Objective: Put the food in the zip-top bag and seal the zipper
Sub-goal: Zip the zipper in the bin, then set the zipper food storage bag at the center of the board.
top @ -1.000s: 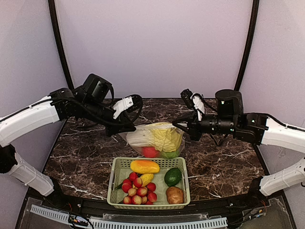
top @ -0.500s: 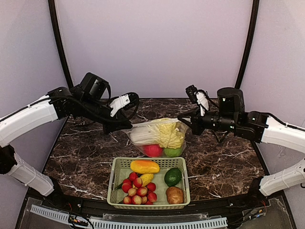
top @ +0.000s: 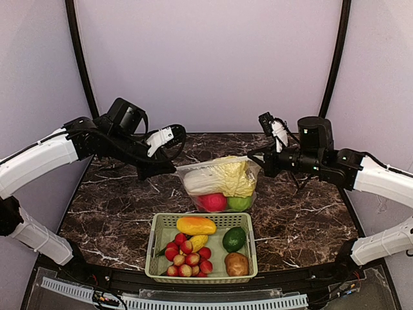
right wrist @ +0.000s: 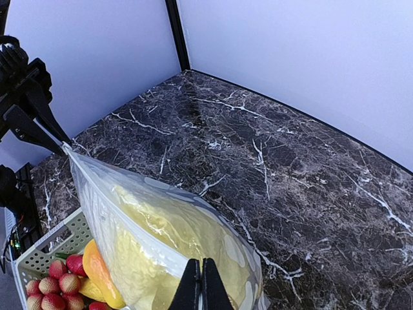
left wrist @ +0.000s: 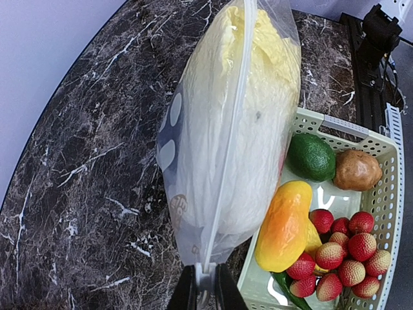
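Between my two grippers hangs the clear plastic zip-top bag with white dots, pulled tight from one top corner to the other. My left gripper has its fingers pinched on one end of the bag's top edge. My right gripper pinches the other end, fingers pressed tight too.

Below my fingers, inside the bag, sit the big pale yellow-green cabbage, a round pink-red fruit and a green apple. So I think the putting-in part is done.

The thin clear zipper strip runs straight from my left fingers toward my right ones. It looks like one flat line, so I think it is mostly shut. I cannot tell if every bit is pressed. Checking that is what is left.

Under the bag, nearer to me, is the pale green plastic basket with other toy food in it.
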Available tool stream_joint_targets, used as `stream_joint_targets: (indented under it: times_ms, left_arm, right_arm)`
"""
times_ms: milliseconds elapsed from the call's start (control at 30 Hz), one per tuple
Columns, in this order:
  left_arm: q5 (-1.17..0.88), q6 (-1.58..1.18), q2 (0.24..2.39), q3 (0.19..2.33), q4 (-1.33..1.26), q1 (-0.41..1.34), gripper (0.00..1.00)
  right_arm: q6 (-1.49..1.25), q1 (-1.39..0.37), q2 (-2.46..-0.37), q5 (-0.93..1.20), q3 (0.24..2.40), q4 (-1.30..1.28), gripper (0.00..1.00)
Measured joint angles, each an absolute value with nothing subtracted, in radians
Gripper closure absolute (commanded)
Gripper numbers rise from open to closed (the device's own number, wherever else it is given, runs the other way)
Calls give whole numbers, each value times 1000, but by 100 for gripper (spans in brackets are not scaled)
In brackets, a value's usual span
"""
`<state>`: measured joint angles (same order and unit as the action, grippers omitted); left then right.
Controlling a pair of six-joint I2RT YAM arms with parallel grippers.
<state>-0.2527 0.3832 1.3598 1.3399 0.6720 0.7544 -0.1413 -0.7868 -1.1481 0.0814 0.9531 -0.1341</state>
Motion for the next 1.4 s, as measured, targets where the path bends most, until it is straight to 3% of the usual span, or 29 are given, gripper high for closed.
stream_joint_targets:
  times_ms: [633,733,833,967,1167,1233,1333,1400]
  left_arm:
    - [-245,390,1360,1340,671,749,98]
    - [-245,385,1360,1340,671,748,85]
    - [-254,366,1360,1334,665,744,56]
    - [-318,276,1361,1307,612,729,31]
    - [-419,98,1365,1278,435,727,20]
    - [-430,37,1365,1277,375,728,17]
    - [-419,-34,1365,1277,322,726,17]
    - [-400,-70,1365,1277,312,722,17]
  right_arm:
    - [-144,-774,-1148,114,950,-134,100]
    - [-144,-773,-1148,118,950,-134,100]
    - [-144,-769,-1150,135,950,-134,100]
    - [-151,-751,-1179,160,951,-126,100]
    - [-170,-744,-1238,184,966,-106,99]
    - [-178,-744,-1251,181,979,-106,84]
    - [-195,-744,-1258,171,990,-105,43]
    - [-199,-744,-1258,165,991,-107,3]
